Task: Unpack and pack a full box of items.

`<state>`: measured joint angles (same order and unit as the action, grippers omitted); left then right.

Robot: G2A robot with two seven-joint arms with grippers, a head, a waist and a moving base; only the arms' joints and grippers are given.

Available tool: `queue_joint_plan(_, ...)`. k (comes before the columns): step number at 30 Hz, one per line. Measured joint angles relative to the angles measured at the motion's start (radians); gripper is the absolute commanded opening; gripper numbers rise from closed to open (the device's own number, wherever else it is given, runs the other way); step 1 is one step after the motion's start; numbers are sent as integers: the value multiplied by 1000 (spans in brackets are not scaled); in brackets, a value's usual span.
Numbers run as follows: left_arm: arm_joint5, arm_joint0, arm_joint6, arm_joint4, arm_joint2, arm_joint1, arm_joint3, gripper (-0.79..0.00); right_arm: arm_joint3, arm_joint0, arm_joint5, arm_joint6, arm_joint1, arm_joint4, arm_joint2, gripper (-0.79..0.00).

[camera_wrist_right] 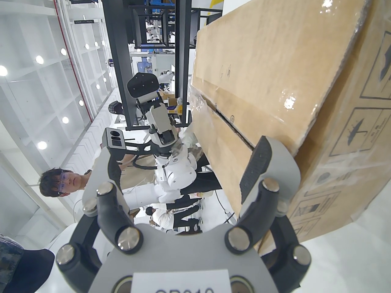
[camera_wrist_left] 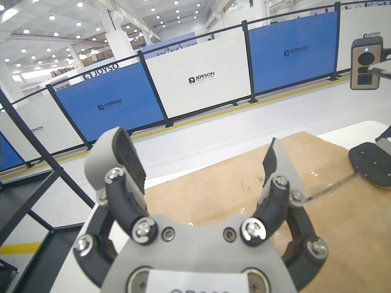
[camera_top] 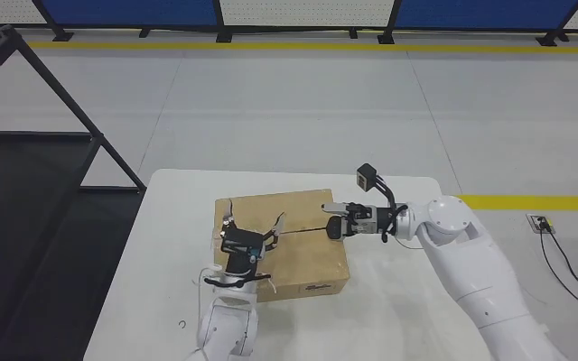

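Observation:
A closed brown cardboard box [camera_top: 293,257] lies in the middle of the white table, with glossy clear tape along the dark seam [camera_wrist_right: 233,129] between its top flaps. My left gripper [camera_top: 253,224] hovers open over the box's left half, with the box top [camera_wrist_left: 330,224] below its fingers [camera_wrist_left: 126,157] and nothing between them. My right gripper [camera_top: 335,220] stands open at the box's right edge where the seam ends. One of its fingers [camera_wrist_right: 259,166] lies against the top corner of the box [camera_wrist_right: 275,62], and that pad [camera_wrist_left: 369,166] is also seen from the left wrist.
The white table [camera_top: 397,307] has free room to the right of and in front of the box. A black metal frame [camera_top: 63,117] stands off the table's left side. Blue and white fence panels [camera_wrist_left: 195,80] line the far floor.

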<state>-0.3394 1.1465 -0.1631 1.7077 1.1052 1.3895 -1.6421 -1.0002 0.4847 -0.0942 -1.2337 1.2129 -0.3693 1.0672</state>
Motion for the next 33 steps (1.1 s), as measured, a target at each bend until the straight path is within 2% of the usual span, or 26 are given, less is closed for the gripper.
queue_joint_plan(5,-6,15,-21,-2,5,4,-33,0,4,-2,-7,-4,-1,-3,0,0)
queue_joint_plan(9,3,75,-55,-22,72,-5,-119,0,1,-7,-13,-18,-1,-5,-3,0)
queue_joint_plan(16,119,243,-95,-101,317,-38,-258,0,-11,-13,-46,-98,-1,-43,-8,0)
queue_joint_plan(19,199,307,-101,-130,415,-50,-270,0,-22,-18,-43,-81,3,-36,-23,0)
queue_joint_plan(22,277,342,-82,-120,473,-60,-258,0,-37,-24,-49,-58,10,-44,-39,0)
queue_joint_plan(25,304,333,-59,-103,484,-63,-220,0,-45,-33,-45,-47,17,-56,-54,0)
queue_joint_plan(29,300,288,-39,-106,460,-61,-147,0,-63,-43,-41,-35,28,-83,-76,0)
queue_joint_plan(33,306,271,-56,-136,447,-59,-124,0,-72,-46,-22,-12,31,-70,-88,0)
